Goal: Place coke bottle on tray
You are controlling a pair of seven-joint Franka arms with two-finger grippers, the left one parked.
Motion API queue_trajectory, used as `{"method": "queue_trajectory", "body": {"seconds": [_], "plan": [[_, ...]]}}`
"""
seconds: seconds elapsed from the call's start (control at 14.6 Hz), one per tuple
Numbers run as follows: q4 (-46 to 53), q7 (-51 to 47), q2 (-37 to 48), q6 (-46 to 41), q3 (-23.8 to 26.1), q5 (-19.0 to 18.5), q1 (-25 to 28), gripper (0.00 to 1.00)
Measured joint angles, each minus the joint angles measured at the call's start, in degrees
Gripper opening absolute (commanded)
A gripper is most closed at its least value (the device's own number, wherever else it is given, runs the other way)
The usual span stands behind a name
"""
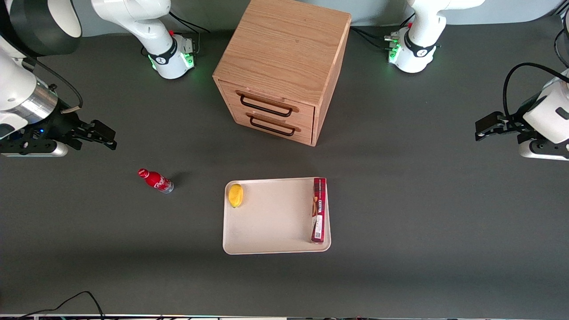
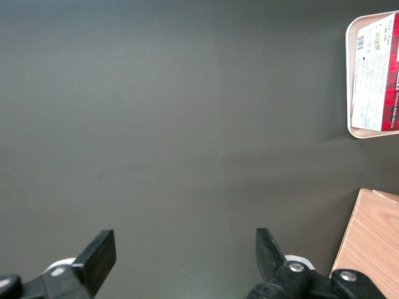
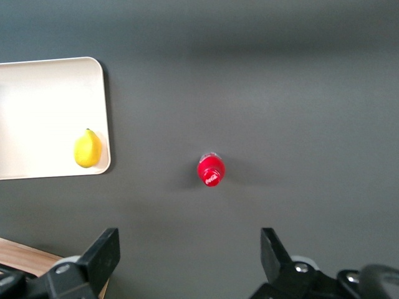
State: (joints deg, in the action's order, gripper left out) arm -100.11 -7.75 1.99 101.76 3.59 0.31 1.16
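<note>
The gripper point(image 3: 190, 261) hangs above the bench point(image 1: 400, 200), jaws spread wide and empty, well clear of the bottle point(image 1: 155, 180) standing beside the tray point(image 1: 273, 222).

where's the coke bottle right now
The coke bottle stands on the table, off the tray, toward the working arm's end, beside the lemon; the open gripper hovers apart.

Front view looks steeply down over the desk point(image 1: 400, 222); both wrist views face down, sharing the tray point(image 3: 37, 81)
</note>
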Motion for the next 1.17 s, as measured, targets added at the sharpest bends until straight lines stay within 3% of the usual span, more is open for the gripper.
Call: {"method": "queue_trajectory", "body": {"seconds": [0.82, 1.17], "plan": [[1.48, -0.17, -1.6, -5.83, 0.92, -0.43, -1.53, 1.0], [-8.57, 1.54, -3.52, 6.77, 0.89, -0.43, -3.23, 1.0]]}}
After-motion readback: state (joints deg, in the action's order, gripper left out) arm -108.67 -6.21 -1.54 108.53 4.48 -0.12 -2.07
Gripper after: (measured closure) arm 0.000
